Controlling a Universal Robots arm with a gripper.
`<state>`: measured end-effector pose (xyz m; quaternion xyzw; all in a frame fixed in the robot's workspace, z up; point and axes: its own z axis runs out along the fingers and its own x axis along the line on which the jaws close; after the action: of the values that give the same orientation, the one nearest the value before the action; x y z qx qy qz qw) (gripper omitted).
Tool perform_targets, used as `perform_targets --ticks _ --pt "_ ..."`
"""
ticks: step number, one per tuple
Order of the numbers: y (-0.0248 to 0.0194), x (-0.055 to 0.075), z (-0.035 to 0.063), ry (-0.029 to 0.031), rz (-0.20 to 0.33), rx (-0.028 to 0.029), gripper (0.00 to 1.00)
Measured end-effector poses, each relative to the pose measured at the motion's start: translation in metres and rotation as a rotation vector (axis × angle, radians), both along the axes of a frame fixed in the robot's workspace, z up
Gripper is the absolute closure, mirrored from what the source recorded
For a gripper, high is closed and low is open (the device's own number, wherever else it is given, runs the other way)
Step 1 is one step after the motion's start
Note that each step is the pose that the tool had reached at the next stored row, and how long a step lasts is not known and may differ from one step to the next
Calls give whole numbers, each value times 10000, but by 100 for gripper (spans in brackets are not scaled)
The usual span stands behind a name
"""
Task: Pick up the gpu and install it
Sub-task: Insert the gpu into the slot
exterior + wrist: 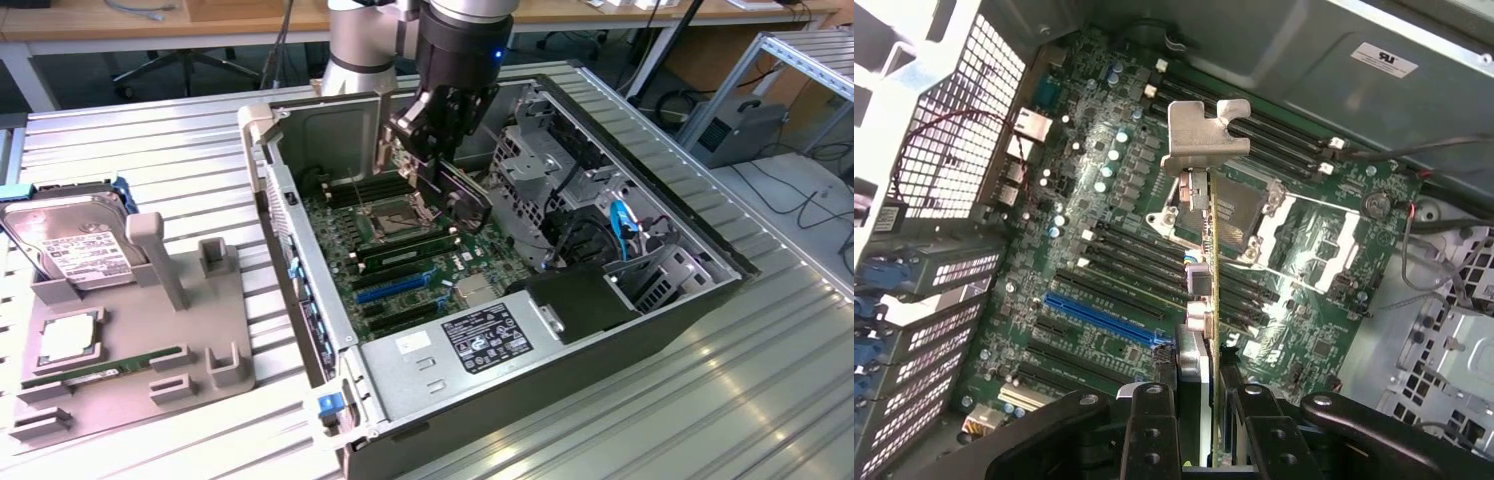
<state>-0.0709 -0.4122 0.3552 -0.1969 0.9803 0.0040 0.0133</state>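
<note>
My gripper (430,150) is shut on the gpu (462,196), a thin dark card that hangs on edge inside the open computer case (561,350), above the motherboard (400,270). In the wrist view the gpu (1206,290) runs edge-on away from the gripper (1202,410), with its silver bracket (1199,140) at the far end. The black fingers (1152,425) clamp the card from both sides. The card hovers over the CPU socket and the black slots, apart from the board. A blue slot (1104,315) lies just to one side of the card's near end.
On the exterior view's left a grey fixture (200,350) holds a silver hard drive (74,245), a CPU (67,340) and a green memory stick (114,365). Inside the case, a metal drive cage (534,160) and cables (621,230) stand close beside the gripper.
</note>
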Motion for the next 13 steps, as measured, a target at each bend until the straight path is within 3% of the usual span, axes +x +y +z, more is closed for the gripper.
perform_targets --ticks 13 --pt "0 0 -2 0 223 1 73"
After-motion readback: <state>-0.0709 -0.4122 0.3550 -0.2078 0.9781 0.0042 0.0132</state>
